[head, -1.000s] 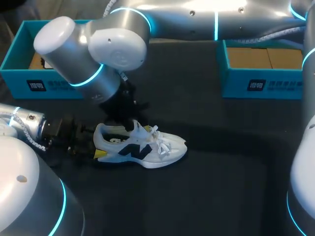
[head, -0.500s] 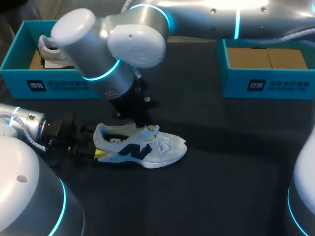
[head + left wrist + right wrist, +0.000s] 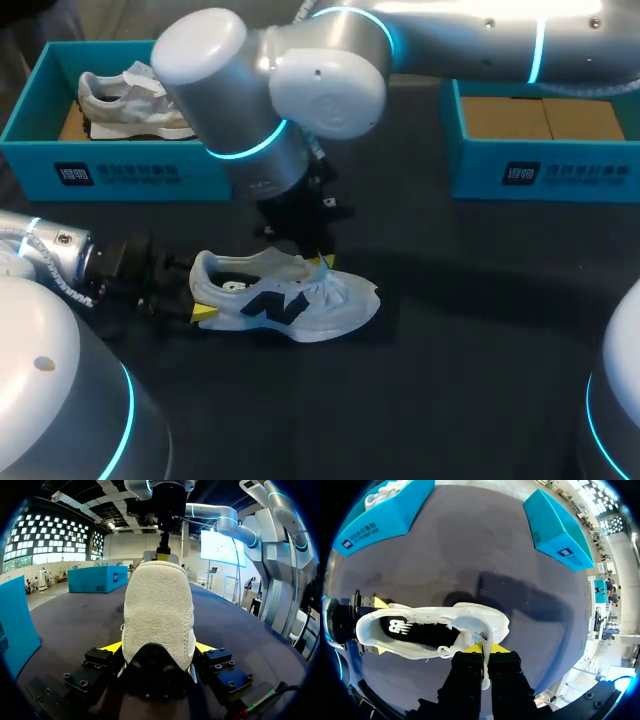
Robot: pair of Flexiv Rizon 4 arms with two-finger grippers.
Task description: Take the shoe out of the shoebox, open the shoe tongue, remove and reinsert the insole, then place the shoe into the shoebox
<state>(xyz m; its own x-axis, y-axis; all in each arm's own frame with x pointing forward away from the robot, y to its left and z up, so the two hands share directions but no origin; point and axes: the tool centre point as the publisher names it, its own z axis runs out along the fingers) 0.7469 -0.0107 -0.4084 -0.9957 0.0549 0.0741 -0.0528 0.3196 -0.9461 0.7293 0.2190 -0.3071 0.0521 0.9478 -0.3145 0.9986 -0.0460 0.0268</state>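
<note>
One box holds a spare shoe. Your left gripper clamps the white shoe by the heel; right gripper pinches its tongue.

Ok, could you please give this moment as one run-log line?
left gripper: shut on white black-logo sneaker at heel | right gripper: shut on white tongue | sneaker: on dark table
</note>
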